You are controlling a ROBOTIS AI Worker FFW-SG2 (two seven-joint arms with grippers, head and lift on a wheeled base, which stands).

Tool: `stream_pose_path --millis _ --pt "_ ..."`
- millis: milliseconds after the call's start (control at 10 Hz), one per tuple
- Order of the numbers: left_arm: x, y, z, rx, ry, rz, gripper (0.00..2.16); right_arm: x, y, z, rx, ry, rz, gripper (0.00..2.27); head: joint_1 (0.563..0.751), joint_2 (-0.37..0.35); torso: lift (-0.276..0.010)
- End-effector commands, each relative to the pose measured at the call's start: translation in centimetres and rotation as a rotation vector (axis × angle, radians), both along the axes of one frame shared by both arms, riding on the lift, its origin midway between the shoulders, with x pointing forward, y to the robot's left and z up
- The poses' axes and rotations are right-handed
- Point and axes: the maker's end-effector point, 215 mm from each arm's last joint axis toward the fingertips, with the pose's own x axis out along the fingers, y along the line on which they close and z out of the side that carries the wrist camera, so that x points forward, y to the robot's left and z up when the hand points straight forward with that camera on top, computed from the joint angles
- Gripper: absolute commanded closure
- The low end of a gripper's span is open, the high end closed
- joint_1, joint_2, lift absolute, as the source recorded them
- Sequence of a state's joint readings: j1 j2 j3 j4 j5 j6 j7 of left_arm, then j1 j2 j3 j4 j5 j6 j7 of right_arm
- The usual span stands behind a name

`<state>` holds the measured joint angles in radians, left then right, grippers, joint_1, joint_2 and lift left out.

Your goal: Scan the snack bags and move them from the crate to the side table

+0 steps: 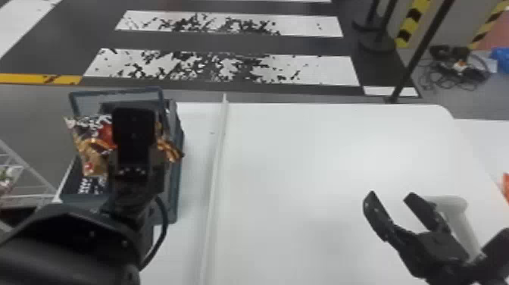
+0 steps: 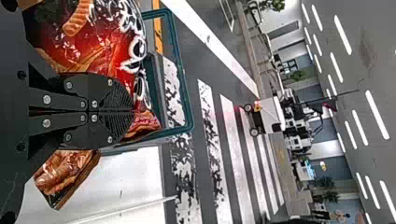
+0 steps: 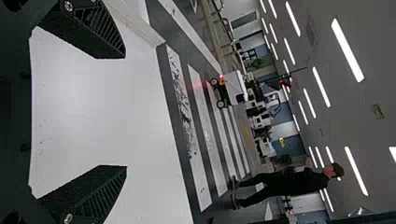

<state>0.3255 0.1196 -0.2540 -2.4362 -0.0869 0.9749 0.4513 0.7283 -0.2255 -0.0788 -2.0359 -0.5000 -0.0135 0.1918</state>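
In the head view my left gripper is over the crate at the left, with a snack bag sticking out on both sides of it. The left wrist view has the left gripper shut on the red and black snack bag, its two fingers together; the crate rim lies beyond. Over the right part of the white table, my right gripper holds nothing between its spread fingers. The right gripper is likewise open in the right wrist view.
A raised strip divides the white table. A pale rounded post stands just behind the right gripper. At the far left is a white wire rack; an orange item sits at the right edge.
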Motion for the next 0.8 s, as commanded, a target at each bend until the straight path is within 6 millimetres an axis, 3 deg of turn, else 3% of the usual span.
stream_pose_path --millis 0,300,700 --pt "-0.7 -1.4 1.5 -0.024 -0.026 -0.029 2.14 -0.2 0.0 0.1 0.0 -0.002 0.0 0.08 0.695 -0.03 -0.087" --pt "-1.5 -4.5 3.7 -0.079 -0.059 -0.116 2.14 0.2 -1.2 1.3 -0.01 -0.027 -0.03 0.08 0.695 -0.072 -0.087" --pt "-1.4 -13.1 1.7 -0.326 -0.021 -0.417 2.14 1.1 -2.3 2.3 -0.038 -0.051 -0.051 0.08 0.695 -0.19 -0.087"
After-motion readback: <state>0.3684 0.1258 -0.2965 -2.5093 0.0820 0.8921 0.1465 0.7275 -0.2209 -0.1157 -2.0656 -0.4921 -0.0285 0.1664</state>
